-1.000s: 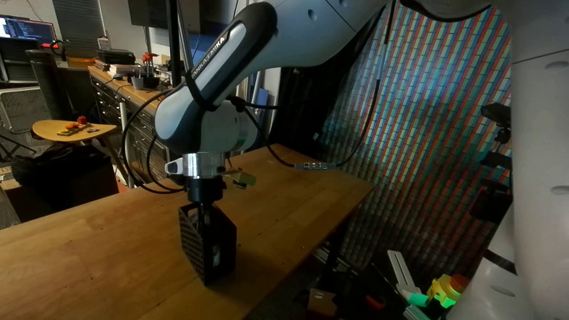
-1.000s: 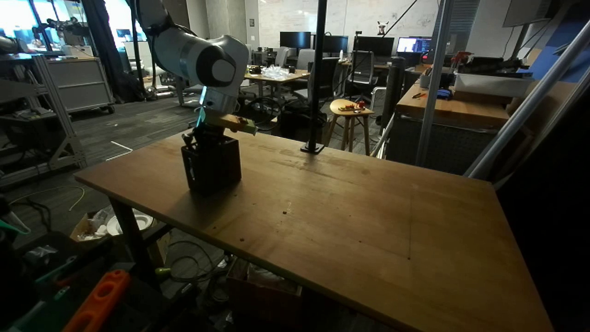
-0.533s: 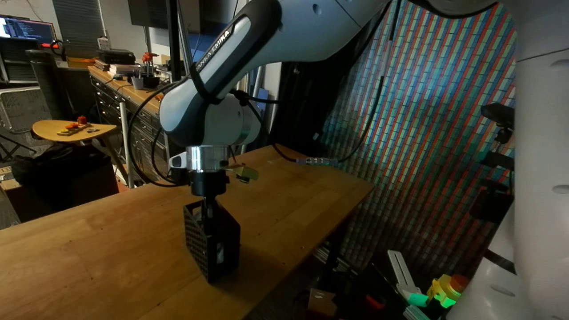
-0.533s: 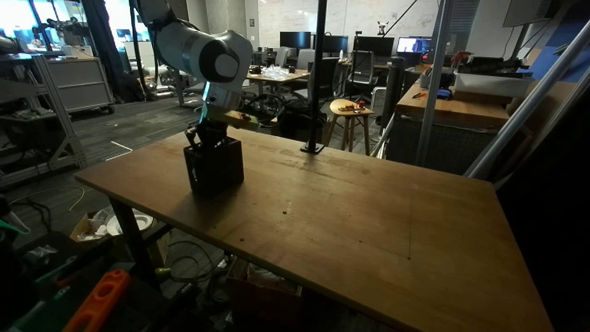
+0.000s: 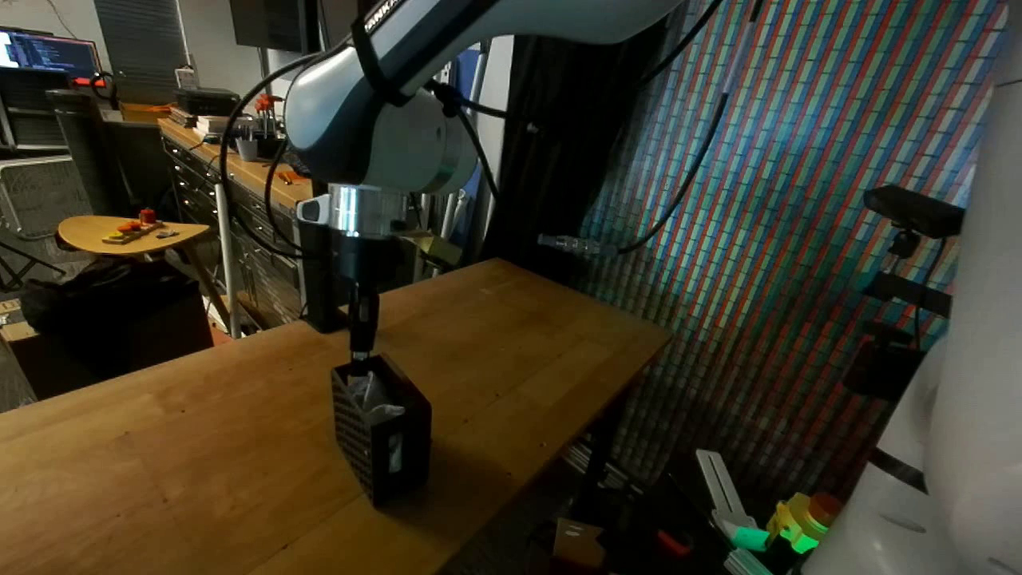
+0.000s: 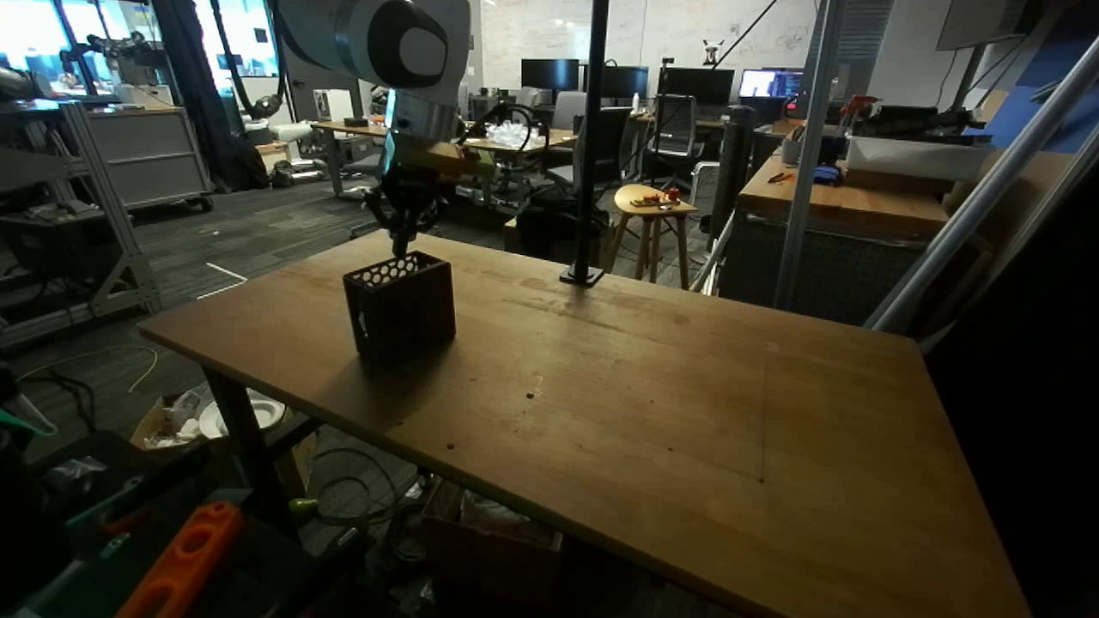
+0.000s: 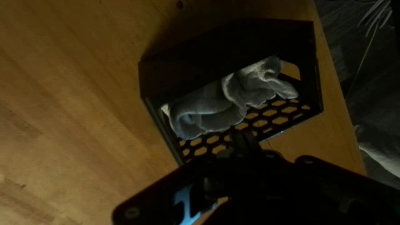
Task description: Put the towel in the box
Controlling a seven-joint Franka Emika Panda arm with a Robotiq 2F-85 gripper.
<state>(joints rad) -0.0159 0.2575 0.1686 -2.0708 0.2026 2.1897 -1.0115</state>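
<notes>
A: Lettering first. What reads?
B: "ANKA", pale on the dark band of the arm [image 5: 415,136], clipped by the top of the view. Monitor [image 5: 52,54] at far left carries lines of text, too small to read. Whiteboard [image 6: 532,34] in the background: faint marks, illegible.
A: The towel [image 7: 240,90], where and lying how?
B: Inside the black box [image 7: 203,65], rumpled, pale grey. Long axis runs with the box's long walls, lower left to upper right in the wrist view. Rounded fold at the left end; narrowing flap at the right, pointing toward the end wall with the cut-out (a pale patch shows through that slot in an exterior view, too).
A: Box itself?
B: Upright on the tabletop [image 5: 200,447], open-topped, one long wall honeycombed, the opposite one plain.
A: Pincer [image 7: 245,140]?
B: Pointing down, fingers pressed together, tips about at the box's mouth, by the honeycomb side. Touching the rim or just apart, cannot tell.
A: Other containers?
B: Cardboard carton [image 6: 148,419] below the tabletop: white round pieces, crumpled clear plastic. A second, darker carton [image 6: 498,562] under the edge holds something clear and crumpled, too dim to name.
</notes>
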